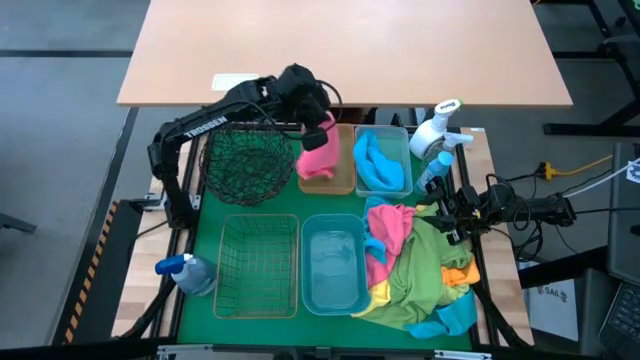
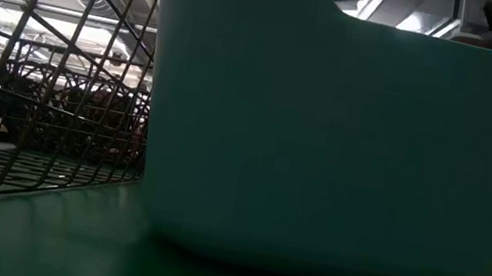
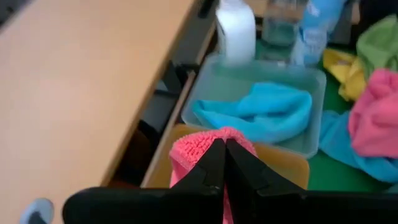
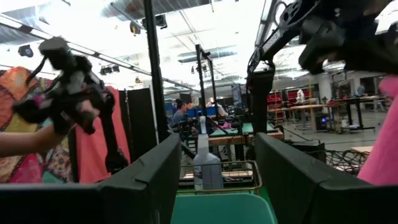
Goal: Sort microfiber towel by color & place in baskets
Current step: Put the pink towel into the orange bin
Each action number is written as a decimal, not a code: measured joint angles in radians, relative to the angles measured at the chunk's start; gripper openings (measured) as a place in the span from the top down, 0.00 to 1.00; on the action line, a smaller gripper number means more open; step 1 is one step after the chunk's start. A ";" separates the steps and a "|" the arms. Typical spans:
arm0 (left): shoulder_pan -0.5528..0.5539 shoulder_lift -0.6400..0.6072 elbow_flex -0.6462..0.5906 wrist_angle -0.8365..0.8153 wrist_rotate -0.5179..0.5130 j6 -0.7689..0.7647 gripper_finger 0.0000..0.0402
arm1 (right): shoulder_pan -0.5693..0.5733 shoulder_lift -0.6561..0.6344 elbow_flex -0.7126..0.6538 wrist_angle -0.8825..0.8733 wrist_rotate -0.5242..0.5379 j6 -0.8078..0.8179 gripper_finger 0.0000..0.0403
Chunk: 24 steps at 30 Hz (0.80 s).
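Observation:
A pink towel (image 1: 320, 158) hangs over the amber bin (image 1: 345, 178) at the far middle of the green mat, with my left gripper (image 1: 320, 133) shut on it. Beside it, a blue towel (image 1: 380, 160) lies in the pale blue bin (image 1: 405, 140). A pile of pink, green, yellow, orange and blue towels (image 1: 420, 265) lies at the near right. The dark green mesh basket (image 1: 243, 160), the rectangular wire basket (image 1: 258, 265) and the blue bin (image 1: 333, 265) hold no towel. My right gripper (image 4: 214, 186) waits open at the right edge. My left gripper pinches a bunched upper part of the pink towel (image 3: 208, 146) between its two shut fingers (image 3: 239, 171). The fingers slant down from the table's far left. The towel hangs below them; I cannot tell whether its lower part rests in the amber bin.
A white spray bottle (image 1: 438, 125) and a clear one (image 1: 432, 172) stand at the far right, and a blue spray bottle (image 1: 185, 272) stands at the near left. A wooden tabletop (image 1: 340, 50) borders the far side. Cables (image 1: 560, 170) run off to the right.

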 joint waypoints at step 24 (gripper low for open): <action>-0.054 0.208 0.000 0.018 -0.382 -0.053 0.81 | 0.000 0.000 0.000 0.000 0.016 0.025 0.49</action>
